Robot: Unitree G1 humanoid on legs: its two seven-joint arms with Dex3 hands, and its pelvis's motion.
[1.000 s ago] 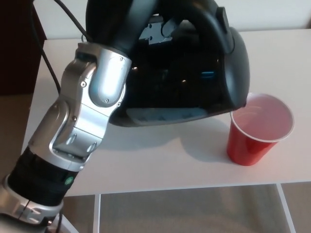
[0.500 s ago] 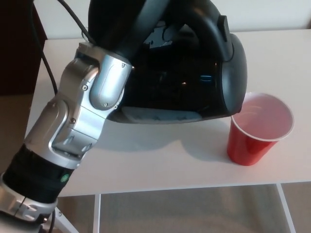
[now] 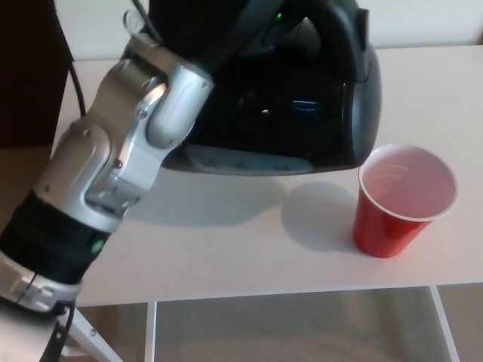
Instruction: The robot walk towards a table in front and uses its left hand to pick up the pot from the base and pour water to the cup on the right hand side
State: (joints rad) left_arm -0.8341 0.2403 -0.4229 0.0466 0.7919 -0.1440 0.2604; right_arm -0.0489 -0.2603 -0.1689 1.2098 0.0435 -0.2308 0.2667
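Note:
A large black pot (image 3: 302,105) hangs above the white table (image 3: 226,241), tilted only slightly, its lower right edge just left of the cup's rim. My left hand (image 3: 226,30) is shut on the pot's handle near the top of the picture; the silver forearm (image 3: 113,166) reaches in from the lower left. A red cup (image 3: 404,200) stands upright on the table at the right, its pale inside showing. My right hand is out of the picture.
A black cable (image 3: 72,75) runs along the table's left side. A dark brown piece of furniture (image 3: 26,68) stands at the far left. The table's front edge (image 3: 287,292) lies close below the cup, with floor beneath.
The pot has tipped back toward level, its spout side lifting away from the cup's rim. My left arm has turned with it. The cup stayed put.

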